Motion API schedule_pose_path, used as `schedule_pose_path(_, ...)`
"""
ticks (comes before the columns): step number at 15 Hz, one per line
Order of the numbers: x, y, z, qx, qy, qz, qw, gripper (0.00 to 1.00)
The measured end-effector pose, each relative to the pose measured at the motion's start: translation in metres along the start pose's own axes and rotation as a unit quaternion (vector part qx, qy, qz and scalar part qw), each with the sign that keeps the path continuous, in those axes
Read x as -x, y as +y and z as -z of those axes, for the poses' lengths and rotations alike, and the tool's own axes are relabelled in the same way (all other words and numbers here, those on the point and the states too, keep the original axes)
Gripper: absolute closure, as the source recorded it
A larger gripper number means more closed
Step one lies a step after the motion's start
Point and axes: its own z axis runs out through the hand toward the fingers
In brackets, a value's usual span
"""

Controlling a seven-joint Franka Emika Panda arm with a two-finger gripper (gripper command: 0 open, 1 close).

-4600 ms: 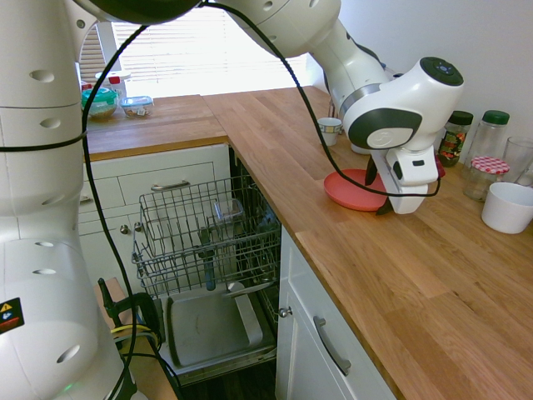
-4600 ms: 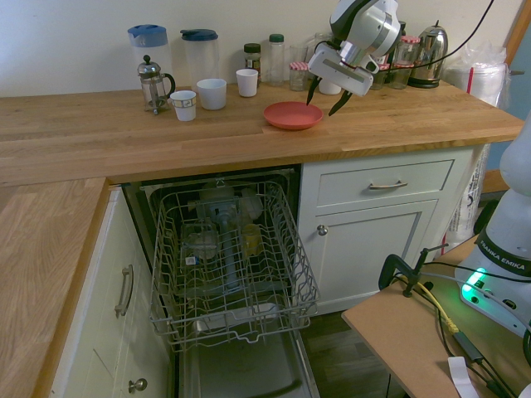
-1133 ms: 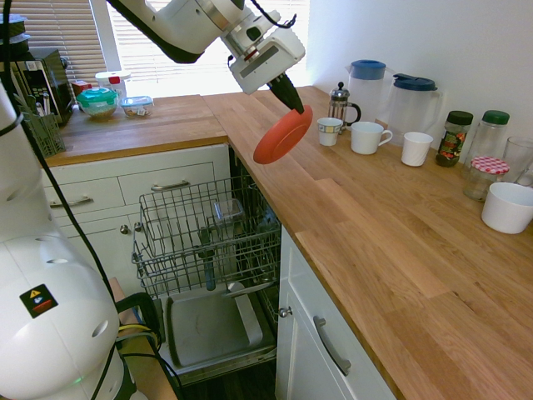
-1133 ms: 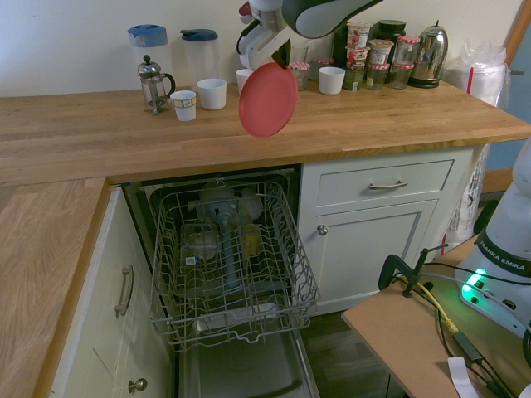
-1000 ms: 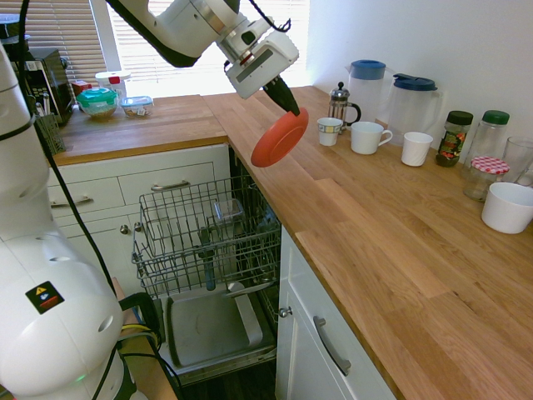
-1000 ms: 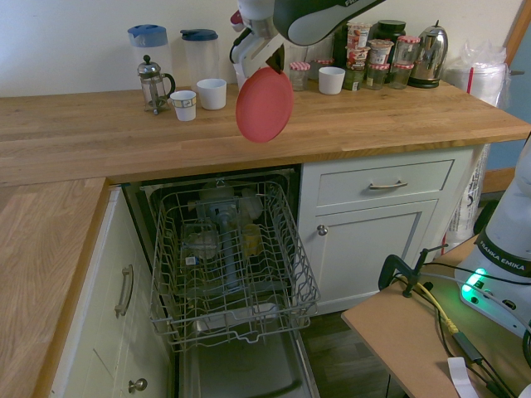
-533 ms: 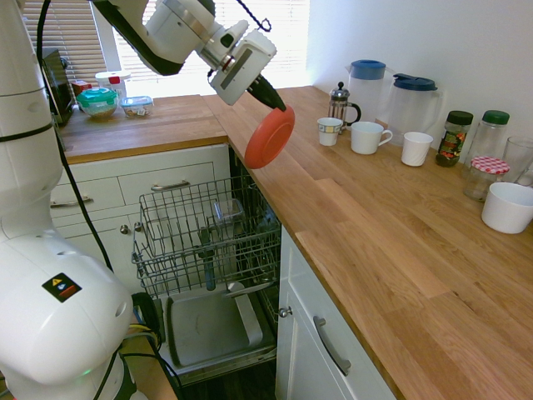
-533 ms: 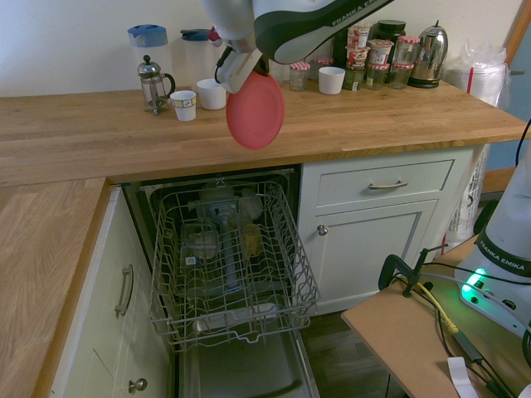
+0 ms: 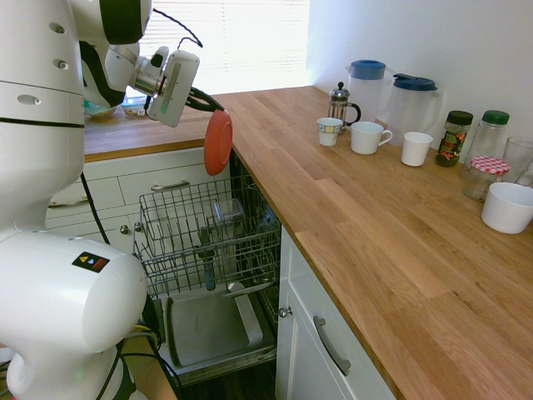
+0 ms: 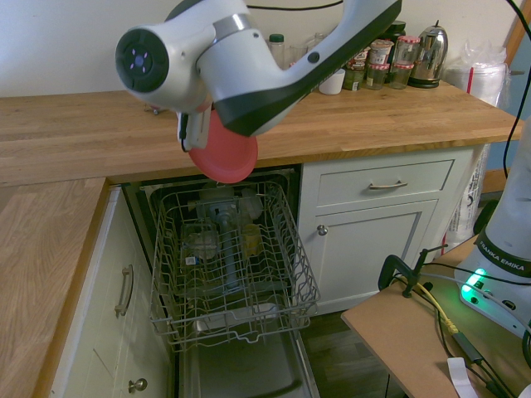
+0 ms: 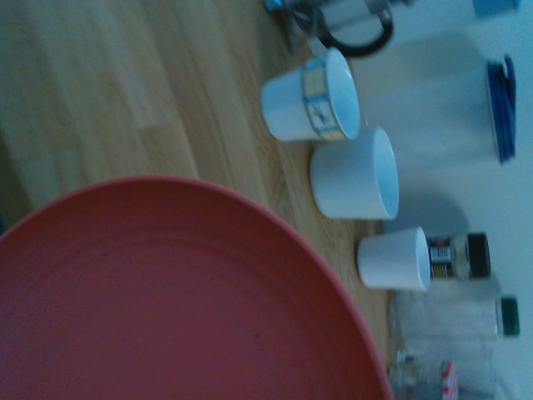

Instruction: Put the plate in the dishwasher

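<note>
Clamped on the rim of the coral-red plate [image 9: 218,143], the gripper [image 9: 215,106] has its dark fingers together, with only the thickness of that rim between them. From their tips the plate hangs down on edge, its broad face steeply upright: the first exterior view shows it as a narrow oval, the second shows its round face. Below it lies the pulled-out wire rack [image 9: 166,267] of the dishwasher [image 9: 204,329], whose lowered door panel shows beneath. Seen from the second exterior view, the plate is over the rack's far end, by the edge of the wooden counter [image 9: 350,208], with most of the basket reaching nearer to that camera. The carrying seems well along, the loading itself undone. The coming move probably turns on bringing the plate's lower edge clear of the counter and down between the wires, its flat face in line with a slot; too far back, it could knock the counter edge. Farther out, the patterned cup [image 9: 329,132] and white mug [image 9: 366,137] stand close together along the wall.
</note>
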Motion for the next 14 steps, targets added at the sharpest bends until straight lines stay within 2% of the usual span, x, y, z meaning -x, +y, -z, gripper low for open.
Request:
schedule_pose_path(3, 0.017, -0.028, 0.021, -0.038, 0.029, 0.057, 0.997, 1.0)
schedule_pose_path(6, 0.044, -0.044, 0.021, -0.047, 0.054, 0.1, 0.992, 1.0)
schedule_pose_path(11, 0.065, -0.056, 0.03, -0.029, 0.085, 0.126, 0.988, 1.0)
schedule_pose_path(14, 0.089, -0.071, 0.038, -0.02, 0.088, 0.116, 0.989, 1.0)
